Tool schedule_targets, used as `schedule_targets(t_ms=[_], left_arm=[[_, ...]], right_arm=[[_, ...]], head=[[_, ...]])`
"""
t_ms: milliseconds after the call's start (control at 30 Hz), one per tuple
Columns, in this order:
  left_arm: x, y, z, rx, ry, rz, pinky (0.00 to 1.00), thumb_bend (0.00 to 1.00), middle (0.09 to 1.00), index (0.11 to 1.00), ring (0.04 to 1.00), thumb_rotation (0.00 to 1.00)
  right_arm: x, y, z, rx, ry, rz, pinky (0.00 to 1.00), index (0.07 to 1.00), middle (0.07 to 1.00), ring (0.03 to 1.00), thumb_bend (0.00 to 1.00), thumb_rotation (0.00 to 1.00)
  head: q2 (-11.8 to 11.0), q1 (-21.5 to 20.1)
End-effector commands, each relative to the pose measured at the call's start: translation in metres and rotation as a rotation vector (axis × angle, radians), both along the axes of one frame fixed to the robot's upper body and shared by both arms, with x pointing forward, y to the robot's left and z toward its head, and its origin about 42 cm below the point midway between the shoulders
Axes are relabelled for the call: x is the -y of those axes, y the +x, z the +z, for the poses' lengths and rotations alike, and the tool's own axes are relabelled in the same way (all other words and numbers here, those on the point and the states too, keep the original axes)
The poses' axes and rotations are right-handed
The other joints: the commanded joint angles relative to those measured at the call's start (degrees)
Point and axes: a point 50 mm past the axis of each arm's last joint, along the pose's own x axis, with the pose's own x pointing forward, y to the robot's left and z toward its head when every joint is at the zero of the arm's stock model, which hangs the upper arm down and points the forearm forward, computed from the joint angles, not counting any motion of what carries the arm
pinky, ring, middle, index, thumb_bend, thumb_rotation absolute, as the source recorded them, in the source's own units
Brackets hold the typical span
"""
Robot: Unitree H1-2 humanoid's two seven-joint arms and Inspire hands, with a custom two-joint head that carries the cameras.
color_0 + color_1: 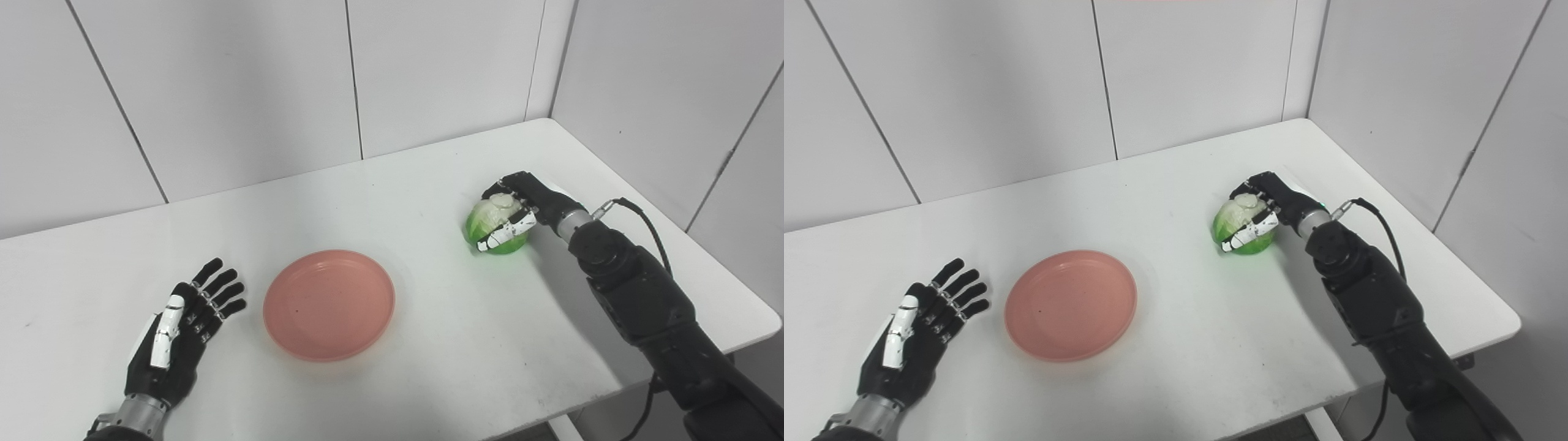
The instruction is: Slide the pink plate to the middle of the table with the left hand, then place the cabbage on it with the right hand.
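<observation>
Left eye: R robot hand (520, 205) grips cabbage (490, 229).

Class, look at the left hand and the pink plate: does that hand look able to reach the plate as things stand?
Probably yes. The left hand lies open on the table just left of the pink plate, with only bare table between them.

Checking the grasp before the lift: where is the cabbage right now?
The cabbage sits on the table's right side, wrapped by the right hand, apart from the pink plate to its left.
</observation>
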Motion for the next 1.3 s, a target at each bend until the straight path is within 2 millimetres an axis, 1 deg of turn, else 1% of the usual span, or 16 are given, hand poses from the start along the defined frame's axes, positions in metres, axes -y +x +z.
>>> schedule_targets(t_ms=[0, 367, 533, 667, 833, 1000, 1067, 1200, 1233, 1267], left_arm=[[-0.004, -0.028, -0.040, -0.156, -0.006, 0.018, 0.80, 0.49, 0.865, 0.862, 0.846, 0.93], [-0.001, -0.027, -0.041, -0.161, -0.014, 0.013, 0.81, 0.51, 0.870, 0.867, 0.849, 0.91], [0.000, -0.028, -0.040, -0.157, -0.011, 0.008, 0.81, 0.50, 0.872, 0.868, 0.850, 0.93], [0.003, -0.027, -0.040, -0.158, -0.011, 0.012, 0.81, 0.51, 0.870, 0.866, 0.850, 0.92], [0.005, -0.027, -0.040, -0.156, -0.015, 0.014, 0.81, 0.50, 0.865, 0.860, 0.848, 0.93], [0.013, -0.026, -0.039, -0.165, -0.023, 0.011, 0.81, 0.50, 0.870, 0.863, 0.852, 0.94], [0.016, -0.026, -0.038, -0.166, -0.021, 0.011, 0.82, 0.50, 0.870, 0.861, 0.854, 0.94], [0.023, -0.027, -0.035, -0.166, -0.025, 0.013, 0.82, 0.48, 0.870, 0.861, 0.855, 0.95], [0.026, -0.028, -0.033, -0.165, -0.021, 0.014, 0.82, 0.48, 0.873, 0.866, 0.858, 0.95], [0.028, -0.029, -0.032, -0.164, -0.018, 0.015, 0.83, 0.48, 0.875, 0.870, 0.861, 0.95]], right_arm=[[-0.002, 0.007, 0.018, 0.039, -0.020, 0.000, 0.39, 0.498, 0.471, 0.434, 0.53, 0.00], [-0.001, 0.003, 0.021, 0.074, -0.008, 0.002, 0.37, 0.503, 0.465, 0.424, 0.53, 0.00], [-0.004, -0.001, 0.034, 0.111, -0.023, 0.012, 0.37, 0.514, 0.459, 0.426, 0.53, 0.00], [-0.010, -0.004, 0.046, 0.160, -0.032, 0.036, 0.36, 0.521, 0.453, 0.419, 0.53, 0.00], [-0.025, -0.009, 0.061, 0.219, -0.013, 0.063, 0.34, 0.525, 0.448, 0.402, 0.53, 0.00], [-0.050, -0.014, 0.082, 0.309, 0.014, 0.150, 0.33, 0.519, 0.454, 0.399, 0.53, 0.00], [-0.056, -0.016, 0.087, 0.329, 0.024, 0.171, 0.33, 0.518, 0.457, 0.404, 0.53, 0.00], [-0.078, -0.018, 0.099, 0.366, 0.053, 0.223, 0.33, 0.516, 0.459, 0.412, 0.53, 0.00], [-0.087, -0.018, 0.101, 0.377, 0.068, 0.240, 0.33, 0.516, 0.458, 0.414, 0.53, 0.00], [-0.093, -0.018, 0.103, 0.385, 0.079, 0.252, 0.34, 0.518, 0.456, 0.415, 0.53, 0.00]], head=[[0.1, 0.1], [0.2, 0.6], [0.2, 0.9], [0.2, 1.2], [0.3, 1.8], [0.2, 3.0], [0.2, 3.7], [0.1, 5.6], [0.2, 6.9], [0.2, 6.9]])
